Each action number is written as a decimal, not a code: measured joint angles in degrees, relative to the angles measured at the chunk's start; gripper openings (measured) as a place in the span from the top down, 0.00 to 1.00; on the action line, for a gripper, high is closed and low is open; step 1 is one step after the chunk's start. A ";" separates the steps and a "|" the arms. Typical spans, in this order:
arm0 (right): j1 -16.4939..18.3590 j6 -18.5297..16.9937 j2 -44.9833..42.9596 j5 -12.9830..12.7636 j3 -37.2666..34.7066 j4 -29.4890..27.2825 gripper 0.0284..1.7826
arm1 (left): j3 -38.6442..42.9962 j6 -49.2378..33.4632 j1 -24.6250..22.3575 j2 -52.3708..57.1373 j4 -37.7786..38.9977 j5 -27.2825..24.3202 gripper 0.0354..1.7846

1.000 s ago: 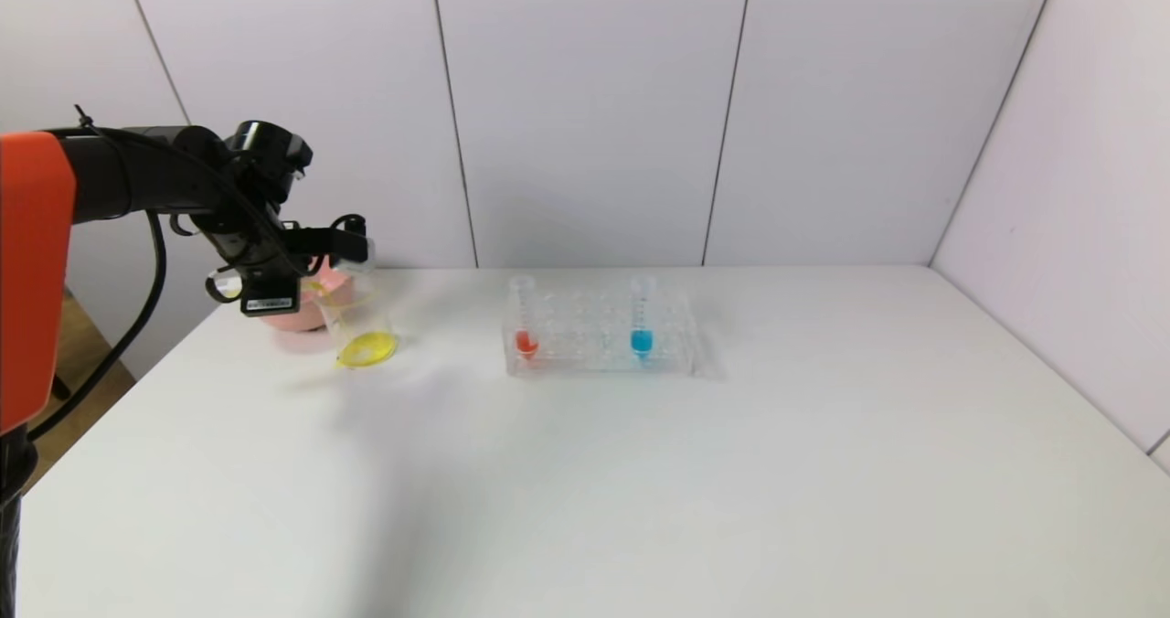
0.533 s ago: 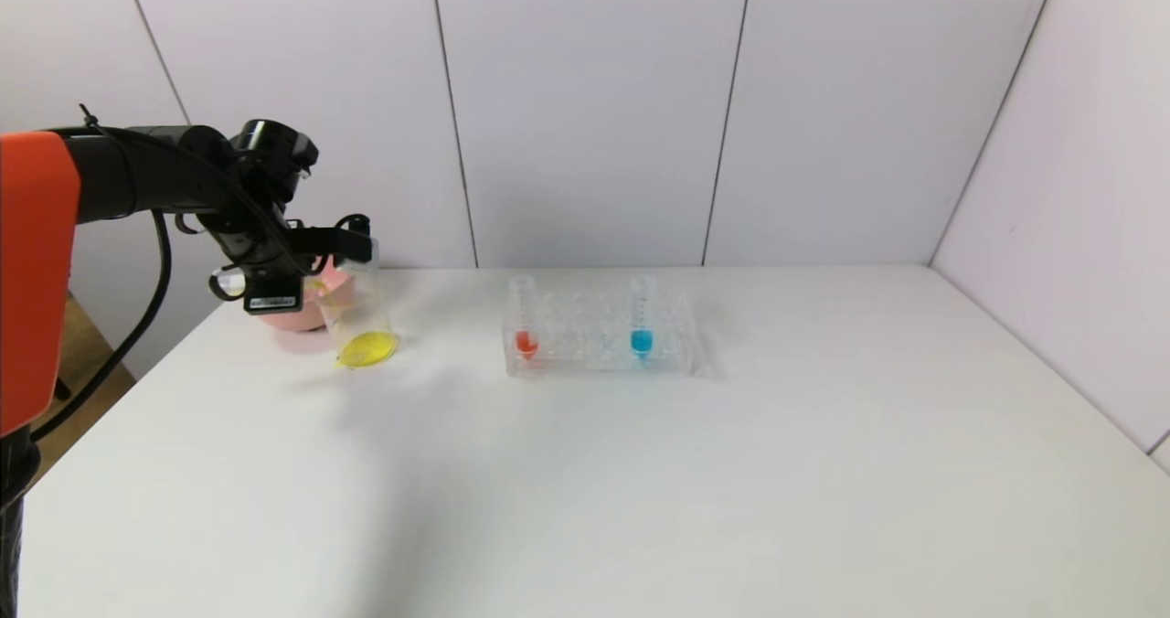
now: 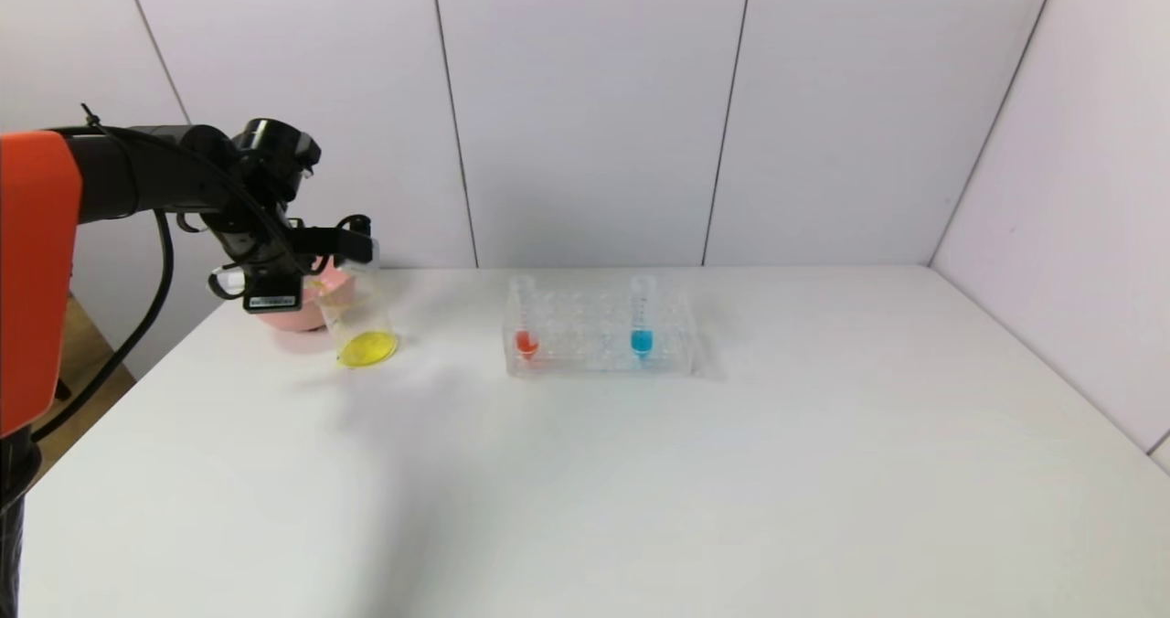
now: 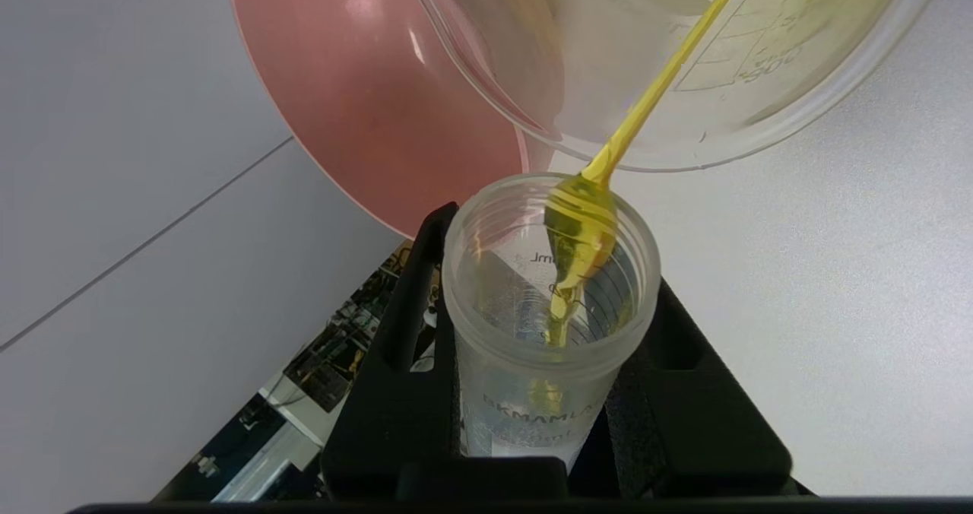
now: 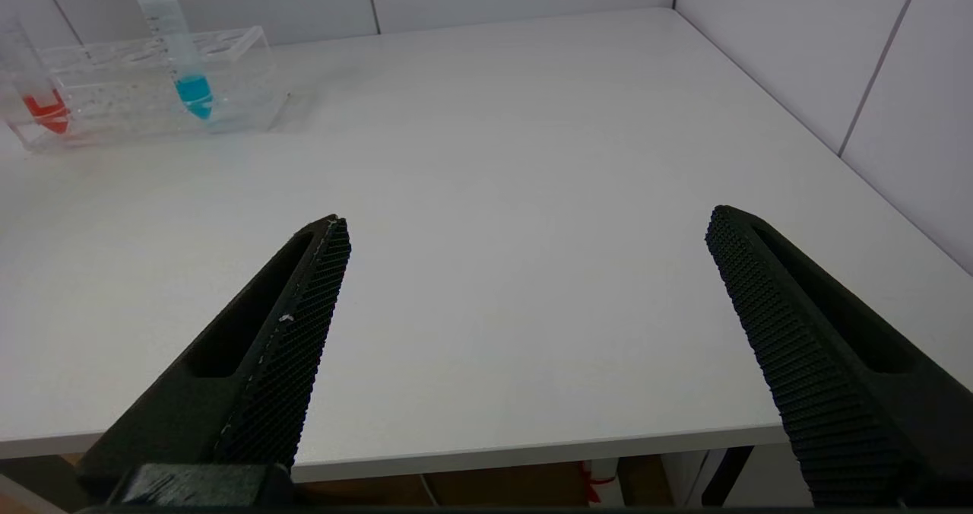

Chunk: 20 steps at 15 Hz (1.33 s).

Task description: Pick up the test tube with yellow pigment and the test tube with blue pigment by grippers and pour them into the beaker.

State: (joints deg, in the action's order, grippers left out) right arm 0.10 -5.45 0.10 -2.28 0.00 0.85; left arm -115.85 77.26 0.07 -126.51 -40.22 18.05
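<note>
My left gripper [image 3: 352, 243] hangs over the table's far left, shut on the test tube with yellow pigment [image 4: 547, 347], which is tipped mouth-down. A thin yellow stream runs from the tube's mouth into the clear beaker [image 3: 361, 325] just below, where yellow liquid pools at the bottom. The beaker's rim [image 4: 760, 118] lies close beyond the tube in the left wrist view. The test tube with blue pigment [image 3: 643, 321] stands upright in the clear rack [image 3: 599, 357] at mid-table. My right gripper [image 5: 524, 233] is open and empty over the table's near edge; the head view does not show it.
A pink bowl [image 3: 297, 312] sits to the left of and a little behind the beaker, touching or nearly touching it. A tube with red liquid [image 3: 525, 321] stands at the rack's left end. Walls close the table at the back and on the right.
My left gripper has stayed still above the beaker, still tipping the tube. Nothing else has moved either.
</note>
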 joint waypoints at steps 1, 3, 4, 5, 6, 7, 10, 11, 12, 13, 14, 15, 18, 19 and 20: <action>0.00 0.02 0.00 0.00 0.00 0.00 0.04 | 0.00 0.05 0.04 0.00 -0.02 0.02 0.71; 0.00 0.02 0.00 0.00 0.00 0.00 0.04 | 0.00 0.05 0.04 0.00 0.00 0.02 0.71; 0.00 0.00 0.00 0.00 0.00 0.00 0.04 | 0.00 0.05 0.06 0.00 0.00 0.05 0.71; 0.00 0.00 0.00 0.00 0.00 0.00 0.04 | 0.00 0.07 0.13 0.00 0.00 0.20 0.71; 0.01 0.00 0.00 0.02 0.00 0.00 0.04 | 0.00 0.07 0.22 0.00 0.01 0.73 0.71; 0.00 0.00 0.00 0.00 0.00 0.00 0.04 | 0.00 0.07 0.33 0.00 0.01 1.26 0.71; 0.00 0.00 0.00 0.00 0.00 0.00 0.04 | 0.00 0.07 0.45 0.00 0.00 1.51 0.71; 0.00 0.00 0.00 0.00 0.00 0.00 0.04 | 0.00 0.10 0.45 0.00 -0.05 1.51 0.71; 0.00 -0.02 0.00 0.00 0.00 0.00 0.04 | 0.00 0.10 0.45 0.00 -0.05 1.54 0.71; 0.00 0.00 0.00 0.02 0.00 0.00 0.04 | 0.00 0.07 0.45 0.00 -0.07 1.54 0.71; 0.00 0.02 0.00 0.00 0.00 -0.01 0.04 | 0.00 0.07 0.45 0.00 -0.07 1.56 0.71; 0.00 0.00 0.00 0.00 0.00 -0.01 0.04 | 0.00 0.10 0.45 0.02 -0.07 1.57 0.71; 0.00 0.00 0.00 0.02 0.00 0.00 0.04 | 0.00 0.07 0.45 0.06 -0.07 1.60 0.71; 0.00 0.00 0.00 0.00 0.00 0.00 0.04 | 0.00 0.10 0.45 0.06 -0.07 1.62 0.71; 0.00 -0.02 0.00 0.02 0.00 0.00 0.04 | 0.00 0.10 0.45 0.06 -0.07 1.67 0.71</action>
State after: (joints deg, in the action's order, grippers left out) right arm 0.10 -5.47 0.10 -2.26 0.00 0.85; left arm -115.85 77.36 0.52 -126.45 -40.29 19.72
